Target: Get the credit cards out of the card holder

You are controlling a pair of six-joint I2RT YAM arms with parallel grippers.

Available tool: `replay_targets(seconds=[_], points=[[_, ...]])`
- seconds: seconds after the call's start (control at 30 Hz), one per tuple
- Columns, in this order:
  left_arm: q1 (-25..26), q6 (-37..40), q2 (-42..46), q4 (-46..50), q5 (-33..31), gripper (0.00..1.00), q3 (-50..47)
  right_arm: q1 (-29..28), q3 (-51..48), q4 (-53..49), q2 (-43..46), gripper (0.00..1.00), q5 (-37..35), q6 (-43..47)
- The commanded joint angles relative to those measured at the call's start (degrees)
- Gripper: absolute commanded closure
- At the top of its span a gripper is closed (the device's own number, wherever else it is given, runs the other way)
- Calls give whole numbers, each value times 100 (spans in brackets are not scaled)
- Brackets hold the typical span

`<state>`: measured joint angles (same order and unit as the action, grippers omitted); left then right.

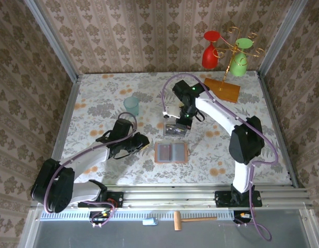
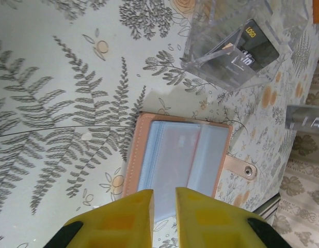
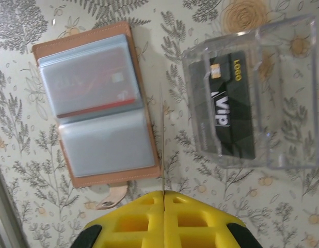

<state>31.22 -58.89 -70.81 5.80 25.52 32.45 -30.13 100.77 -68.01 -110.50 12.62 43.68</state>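
Salmon-pink folding card holder (image 3: 92,103) lies open; left end effector (image 2: 164,193) narrowly parted, right end effector (image 3: 163,194) pinching a thin edge-on plastic card (image 3: 162,139)

card holder (image 3: 100,177) 1 | credit cards (image 3: 229,113) 3 | clear tray (image 3: 296,93) 1 — goblets (image 1: 210,54) 2

Beyond both claws, walls (image 1: 149,36) papered in a beige-and-brown damask pattern close the far side. The same paper rises to the left of the left claw (image 1: 143,140) and to the right of the right claw (image 1: 181,124). Grey metal posts (image 1: 52,41) mark the far corners. Under the claws lies a table (image 1: 97,98) covered in pale cloth printed with grey ferns and orange flowers. Nearer than the claws, an aluminium rail (image 1: 175,195) edges the table, then a grey ledge (image 1: 72,232). The light is even and the shadows are soft.
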Motion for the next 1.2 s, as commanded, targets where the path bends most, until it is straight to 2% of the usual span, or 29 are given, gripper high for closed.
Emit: replay_targets(seconds=[0.0,0.27,0.77,1.17], points=[[-111,67,120,224,-59,81,-142,72,537,-566,-355,100,147,329],[-348,159,161,329,11,81,-125,172,1724,-1128,-1194,100,173,570],[-650,141,58,237,109,81,-252,262,3171,-1789,-2366,100,109,913],[-749,110,113,286,94,81,-283,277,3241,-2006,-2775,100,100,979]])
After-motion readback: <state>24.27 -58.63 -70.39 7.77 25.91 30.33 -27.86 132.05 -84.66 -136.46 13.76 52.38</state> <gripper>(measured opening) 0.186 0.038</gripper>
